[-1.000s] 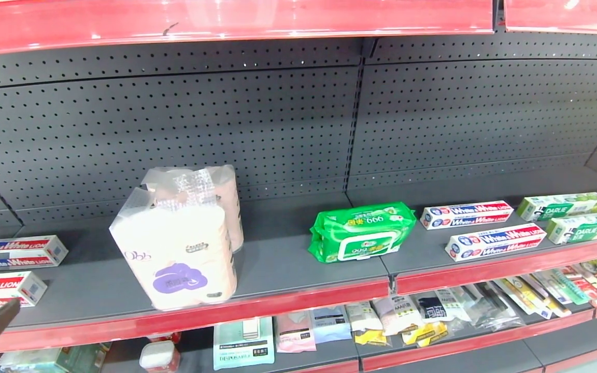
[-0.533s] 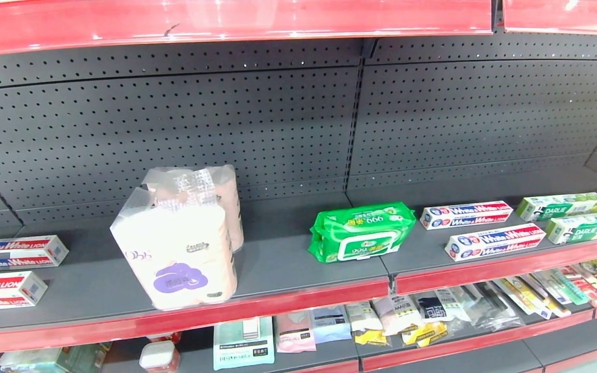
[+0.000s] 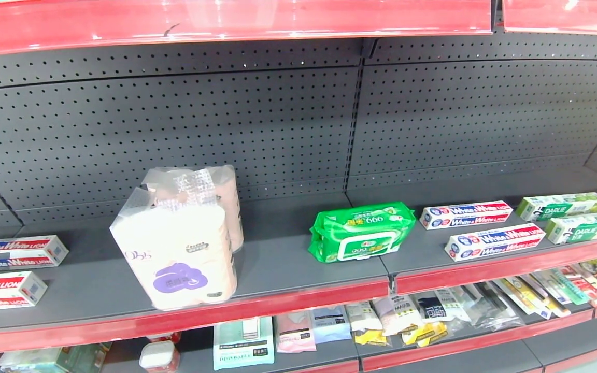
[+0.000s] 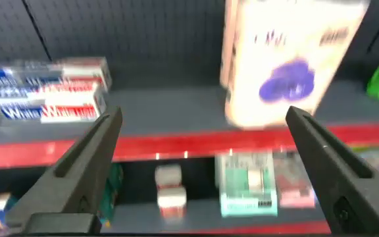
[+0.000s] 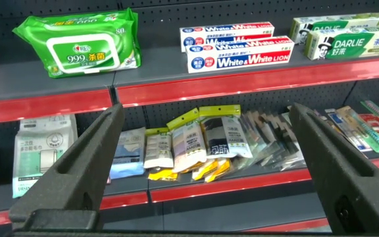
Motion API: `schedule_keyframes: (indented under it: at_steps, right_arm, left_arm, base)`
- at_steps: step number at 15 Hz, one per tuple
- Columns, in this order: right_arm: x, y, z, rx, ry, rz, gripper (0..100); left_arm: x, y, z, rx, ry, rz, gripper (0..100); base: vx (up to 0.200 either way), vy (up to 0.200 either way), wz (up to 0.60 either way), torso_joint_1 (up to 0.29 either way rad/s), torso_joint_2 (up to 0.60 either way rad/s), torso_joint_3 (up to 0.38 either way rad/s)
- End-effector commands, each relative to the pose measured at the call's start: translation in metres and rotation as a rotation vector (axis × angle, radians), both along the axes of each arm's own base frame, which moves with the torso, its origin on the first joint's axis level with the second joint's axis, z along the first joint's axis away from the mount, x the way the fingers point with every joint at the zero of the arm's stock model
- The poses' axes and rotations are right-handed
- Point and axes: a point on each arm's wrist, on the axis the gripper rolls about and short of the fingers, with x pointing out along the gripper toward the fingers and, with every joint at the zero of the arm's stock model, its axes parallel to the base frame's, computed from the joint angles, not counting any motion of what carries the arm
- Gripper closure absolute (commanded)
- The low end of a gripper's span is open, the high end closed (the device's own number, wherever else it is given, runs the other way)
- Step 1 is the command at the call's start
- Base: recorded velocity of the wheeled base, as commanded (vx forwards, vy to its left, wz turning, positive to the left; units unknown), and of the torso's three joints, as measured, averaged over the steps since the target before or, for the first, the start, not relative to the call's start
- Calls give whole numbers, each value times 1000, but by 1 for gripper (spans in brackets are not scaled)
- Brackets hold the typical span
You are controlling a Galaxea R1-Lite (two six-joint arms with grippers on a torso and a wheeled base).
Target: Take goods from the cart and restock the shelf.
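The left gripper (image 4: 202,168) is holding its two dark fingers (image 4: 77,171) spread wide, gripping nothing, facing the grey metal shelf (image 4: 163,105) with its red front lip. The white plastic-wrapped toilet-roll pack (image 4: 288,59) with a purple label is standing just beyond, at that lip. The right gripper (image 5: 206,171) is likewise gaping empty before the green wet-wipes pouch (image 5: 77,43) and white toothpaste boxes (image 5: 235,56). In the head view, bare grey deck is lying between the roll pack, lower left of centre, and the wipes at centre.
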Motion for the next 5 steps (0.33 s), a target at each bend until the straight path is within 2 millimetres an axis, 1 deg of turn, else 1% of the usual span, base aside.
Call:
schedule_keyframes:
  at_steps: [1,5]
  right_arm:
    - [0,0,0,0,1,0,0]
    - [0,0,0,-14,1,0,0]
  left_arm:
    - [1,0,-3,4,11,-1,0]
    - [1,0,-2,-1,4,-1,0]
  base:
    - [0,0,0,0,0,0]
    - [0,0,0,0,0,0]
